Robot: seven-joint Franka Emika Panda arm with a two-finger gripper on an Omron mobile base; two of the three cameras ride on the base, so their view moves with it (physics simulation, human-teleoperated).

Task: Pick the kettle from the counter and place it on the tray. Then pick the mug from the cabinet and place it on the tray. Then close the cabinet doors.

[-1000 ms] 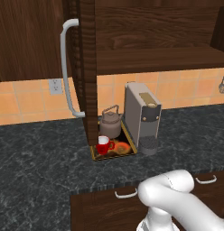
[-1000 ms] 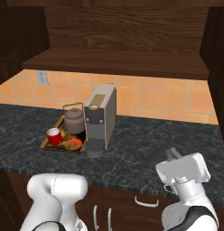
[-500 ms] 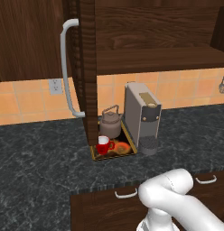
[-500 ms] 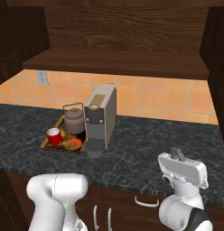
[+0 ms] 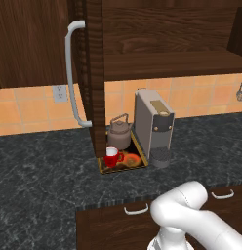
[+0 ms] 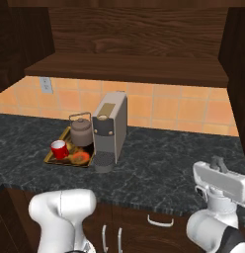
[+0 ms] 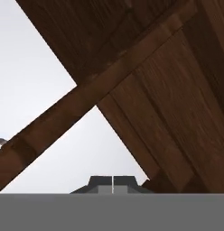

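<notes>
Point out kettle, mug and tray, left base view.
kettle (image 5: 120,135), left base view, rounded body.
mug (image 5: 112,157), left base view, red side wall.
tray (image 5: 124,168), left base view, yellow front rim.

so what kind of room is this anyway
A kitchen, rendered rather than real by the look of it. A dark marbled counter runs under an open wood wall cabinet, with an orange tiled backsplash behind. A coffee machine stands beside a tray holding a kettle and a red mug.

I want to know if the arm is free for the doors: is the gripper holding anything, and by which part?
Nothing is held. The gripper has its jaws shut together with nothing between them; the kettle and mug sit on the tray.
</notes>
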